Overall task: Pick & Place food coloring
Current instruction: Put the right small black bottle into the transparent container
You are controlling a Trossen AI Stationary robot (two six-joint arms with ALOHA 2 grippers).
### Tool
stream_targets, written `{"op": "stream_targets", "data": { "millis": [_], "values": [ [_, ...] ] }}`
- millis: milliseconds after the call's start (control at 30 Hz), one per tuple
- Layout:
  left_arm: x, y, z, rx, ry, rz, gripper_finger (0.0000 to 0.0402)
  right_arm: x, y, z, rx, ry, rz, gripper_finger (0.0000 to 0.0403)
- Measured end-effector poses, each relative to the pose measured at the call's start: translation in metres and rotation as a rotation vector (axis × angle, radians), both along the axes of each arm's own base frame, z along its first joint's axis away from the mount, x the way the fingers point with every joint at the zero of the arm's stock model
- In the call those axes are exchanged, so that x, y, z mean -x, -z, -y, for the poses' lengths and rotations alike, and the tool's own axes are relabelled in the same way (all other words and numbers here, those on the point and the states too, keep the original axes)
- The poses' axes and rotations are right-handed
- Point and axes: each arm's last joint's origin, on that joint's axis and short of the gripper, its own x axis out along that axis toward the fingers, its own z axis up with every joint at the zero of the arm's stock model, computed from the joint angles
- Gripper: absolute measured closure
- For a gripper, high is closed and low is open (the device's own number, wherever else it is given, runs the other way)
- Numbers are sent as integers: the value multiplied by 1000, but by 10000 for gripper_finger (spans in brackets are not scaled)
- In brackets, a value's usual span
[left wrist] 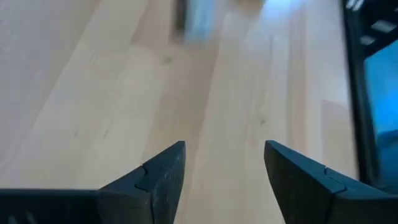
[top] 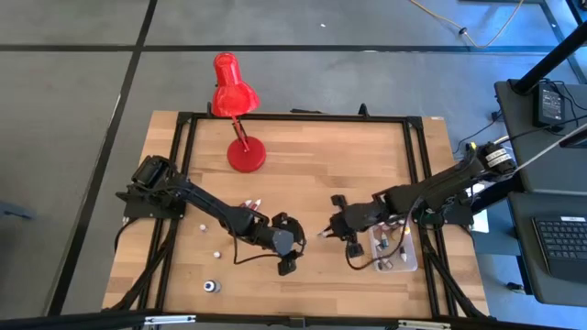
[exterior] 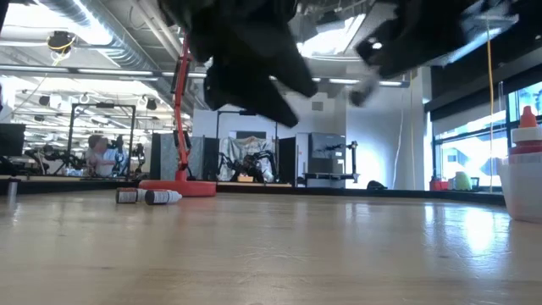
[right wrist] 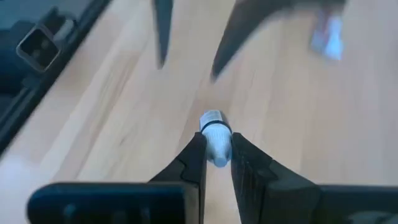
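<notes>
The worktop (top: pixel 303 165) was a pale wooden board with a straight grain, edged by a black metal frame. A glossy red lamp (top: pixel 237 110) with a round base stood near the far edge.

The right claw (right wrist: pixel 216 149) was clenched on one bottle (right wrist: pixel 215 138), a small cylinder with a white cap gripped between the two dark fingers. Its long axis ran in line with the fingers, and the free end pointed away from the wrist, toward the left claw (top: pixel 286 266). In the high view this claw (top: pixel 326 231) hung over the middle of the worktop's near half.

The left claw (left wrist: pixel 224 168) was released: its two dark wedge-shaped fingers stood apart over bare wood, with nothing between them.

A clear tub (top: pixel 394 247) sat by the right edge, holding several bottles; their count could not be read. Two bottles (exterior: pixel 148 196) lay on their sides, side by side, before the lamp base in the low view. Two small white items (top: pixel 209 238) and one more bottle (top: pixel 211 286) lay near the near-left corner.
</notes>
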Motion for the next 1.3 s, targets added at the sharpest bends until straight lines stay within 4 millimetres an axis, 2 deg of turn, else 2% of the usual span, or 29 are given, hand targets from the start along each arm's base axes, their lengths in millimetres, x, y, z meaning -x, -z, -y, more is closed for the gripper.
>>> {"op": "stream_targets", "data": {
  "millis": [200, 333, 600, 833, 1033, 1300],
  "values": [
    [5, 5, -2, -29, -8, -64, 189, 35, -15, -11, -42, 191, -421, 349],
    [4, 4, -2, -32, -7, -56, 191, 59, -19, -31, -64, 312, -588, 349],
    [4, 4, -4, -98, -27, -39, 188, 96, -12, -65, -142, 510, -680, 349],
    [4, 4, -4, -114, -19, -38, 192, 120, 15, -73, -164, 669, -744, 346],
    [4, 5, -4, -103, -5, -52, 188, 131, 35, -77, -209, 657, -777, 304],
    [8, 8, -5, -119, -2, -96, 189, 135, 36, -80, -185, 637, -727, 295]
  ]
}}
